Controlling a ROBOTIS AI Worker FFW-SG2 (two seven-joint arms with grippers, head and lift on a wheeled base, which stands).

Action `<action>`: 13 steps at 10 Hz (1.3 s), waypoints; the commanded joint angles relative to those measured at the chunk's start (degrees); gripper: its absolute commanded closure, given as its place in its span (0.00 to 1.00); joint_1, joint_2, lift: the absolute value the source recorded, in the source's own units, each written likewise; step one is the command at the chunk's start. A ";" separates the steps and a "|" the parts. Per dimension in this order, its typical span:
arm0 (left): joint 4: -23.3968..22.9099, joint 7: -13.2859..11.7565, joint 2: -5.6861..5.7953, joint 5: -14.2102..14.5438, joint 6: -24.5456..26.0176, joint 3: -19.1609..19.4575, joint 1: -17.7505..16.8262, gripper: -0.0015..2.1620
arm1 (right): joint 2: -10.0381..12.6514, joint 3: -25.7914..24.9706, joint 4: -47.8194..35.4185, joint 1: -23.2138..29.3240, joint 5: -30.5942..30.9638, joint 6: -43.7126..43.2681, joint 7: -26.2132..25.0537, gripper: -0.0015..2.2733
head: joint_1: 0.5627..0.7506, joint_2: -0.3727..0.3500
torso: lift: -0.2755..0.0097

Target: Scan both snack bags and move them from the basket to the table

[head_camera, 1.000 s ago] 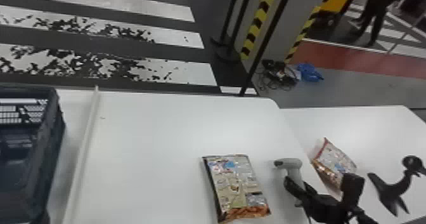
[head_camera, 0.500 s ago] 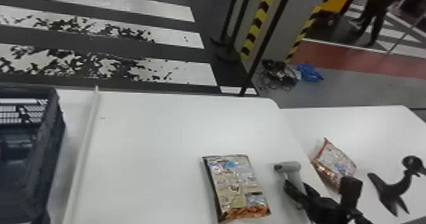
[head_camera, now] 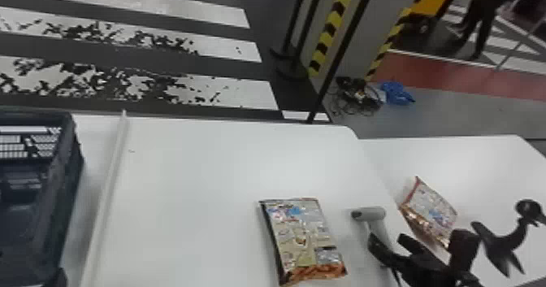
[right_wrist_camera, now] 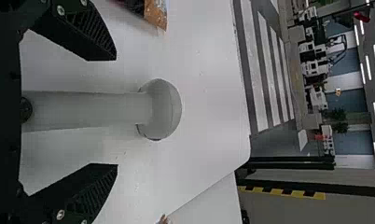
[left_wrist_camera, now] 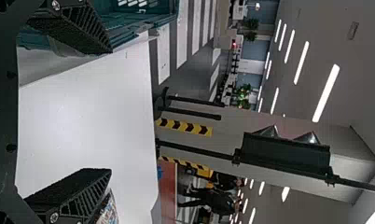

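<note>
1. Spreading its jaws around the scanner (right_wrist_camera: 162, 109), the right gripper (right_wrist_camera: 116, 112) is squeezing nothing.
2. The left gripper (left_wrist_camera: 111, 110) is gaping.
3. One bag (head_camera: 302, 239) is lying on the surface (head_camera: 195, 184), another bag (head_camera: 432, 211) on the next table (head_camera: 479, 156).
4. Unloading is looking done; scanning maybe isn't.

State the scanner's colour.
The scanner is mostly light grey, showing best in the right wrist view.

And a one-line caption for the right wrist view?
Right gripper, jaws open on either side of the grey scanner, over the white table.
</note>
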 commanded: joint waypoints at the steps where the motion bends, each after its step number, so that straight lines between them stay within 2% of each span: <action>1: 0.16 0.14 -0.08 -0.24 0.00 -0.29 -0.12 0.04 | 1.62 -1.02 -7.29 3.43 -2.54 3.62 -0.04 0.02 | 0.70 0.03 | 0.62; 4: 0.87 0.14 -0.17 -0.42 0.00 -0.47 -0.47 0.04 | 4.44 -1.29 -21.09 10.54 -10.01 12.94 0.40 0.02 | 0.70 0.03 | 0.62; 5: 1.40 0.05 -0.08 -0.42 -0.17 -0.47 -0.64 0.04 | 4.96 -0.94 -23.11 10.90 -10.80 16.28 0.67 0.03 | 0.70 0.03 | 0.62; 8: 2.63 -0.21 0.36 -0.33 -1.76 -0.29 -0.91 0.04 | 4.96 1.97 -23.11 7.38 -9.13 24.54 0.75 0.03 | 0.70 0.03 | 0.62; 11: 3.68 -0.39 0.62 0.02 -1.76 -0.12 -1.88 0.04 | 4.44 3.90 -15.46 -0.97 -3.24 28.06 3.39 0.03 | 0.70 0.07 | 0.62; 13: 4.56 -0.39 0.62 0.02 -1.58 -0.12 -2.84 0.04 | 4.35 4.07 -13.00 -2.90 -2.27 28.58 4.97 0.03 | 0.70 0.09 | 0.62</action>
